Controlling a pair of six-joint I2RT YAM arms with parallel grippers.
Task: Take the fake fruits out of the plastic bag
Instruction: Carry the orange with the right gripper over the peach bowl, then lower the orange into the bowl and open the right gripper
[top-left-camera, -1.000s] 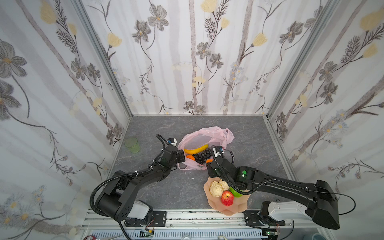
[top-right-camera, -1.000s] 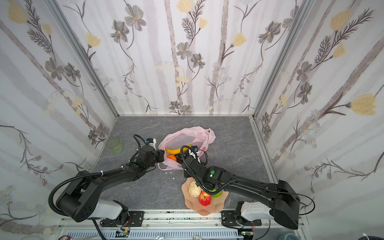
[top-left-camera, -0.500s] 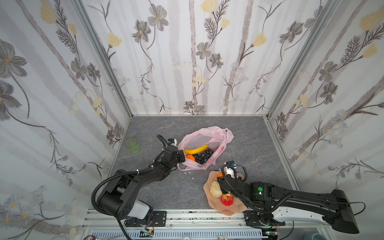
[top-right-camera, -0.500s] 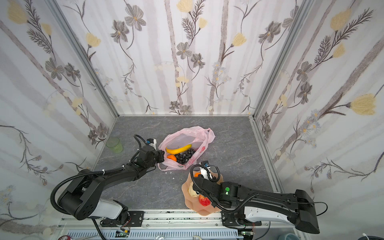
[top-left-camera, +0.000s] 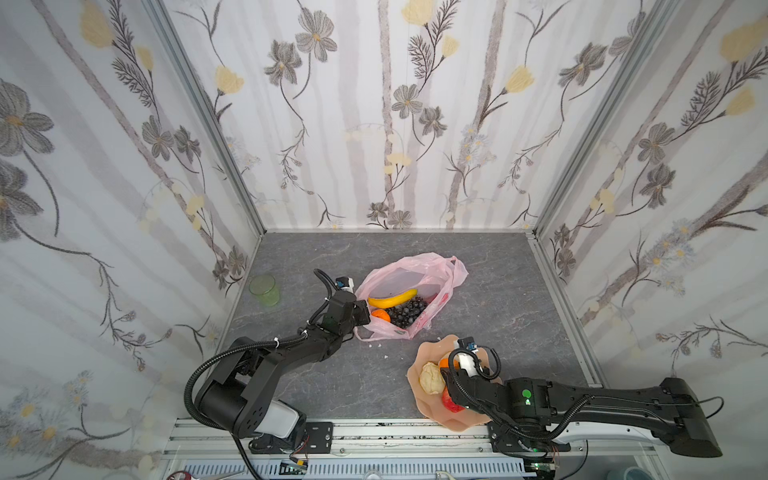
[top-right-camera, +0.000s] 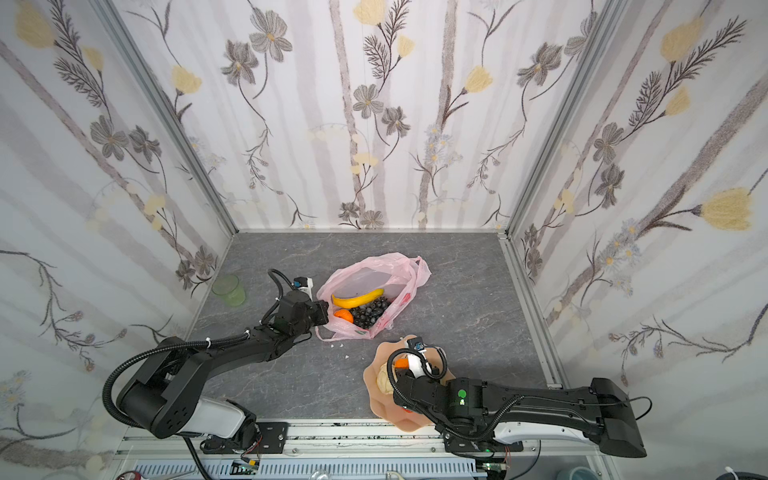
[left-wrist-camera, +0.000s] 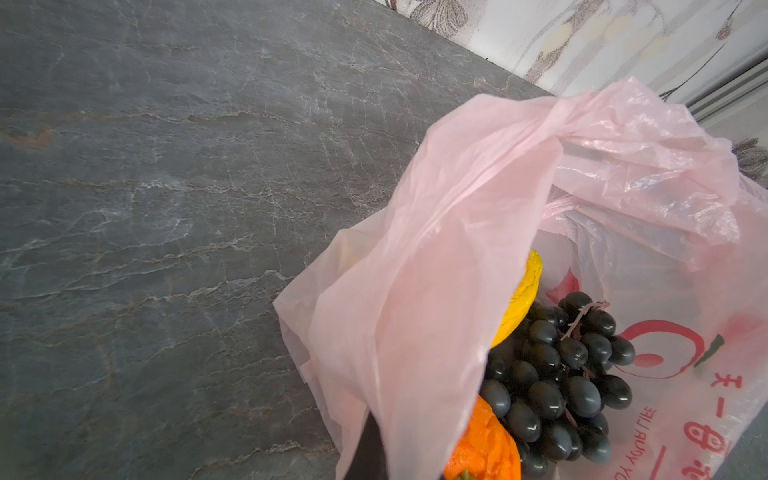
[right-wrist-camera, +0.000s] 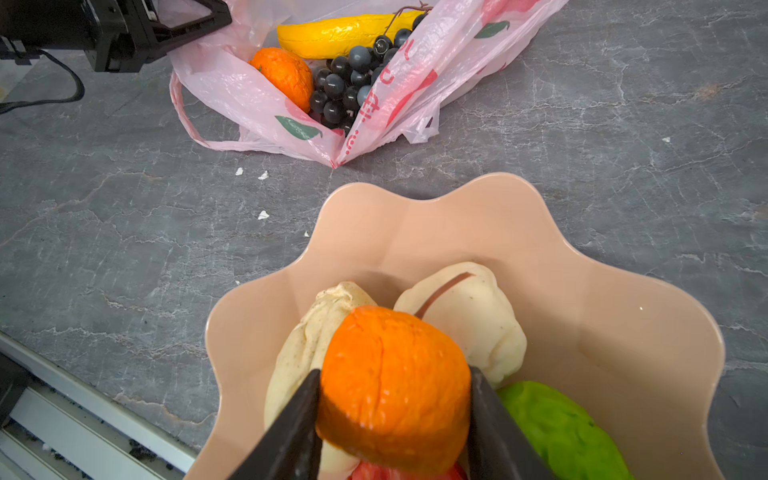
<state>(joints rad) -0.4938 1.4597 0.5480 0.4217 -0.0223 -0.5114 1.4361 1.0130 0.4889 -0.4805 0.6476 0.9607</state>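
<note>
Seen from above, the pink plastic bag (top-left-camera: 451, 270) lies open near the middle of the grey tabletop (top-left-camera: 519, 299). A peach wavy-edged plate (top-left-camera: 428, 357) sits at about five o'clock from it, and a green cup (top-left-camera: 264, 289) stands well apart at nine o'clock. My left jaws are pinched together on the thin film of the bag's rim at its eight o'clock edge, which holds the mouth open. My right jaws are clamped on an orange (right-wrist-camera: 395, 386), one finger on each side of it, and they hold it just above the fruit already on the plate. It has not been let go yet. Under and around it on the plate are two beige pears (right-wrist-camera: 469, 320), a green bumpy fruit (right-wrist-camera: 561, 428) and a red apple (top-left-camera: 451, 403), so I judge that four fruits are out and a fifth is nearly there. Three lie inside the bag. They are a yellow banana (top-left-camera: 392, 298) on the nine o'clock side, a dark grape bunch (top-left-camera: 405, 311) touching it at the centre, and a second orange (top-left-camera: 381, 316) at eight o'clock, close to my left jaws. By my reckoning the work is a little past halfway. What is left is to set this orange down and then make three more trips to the bag.
</note>
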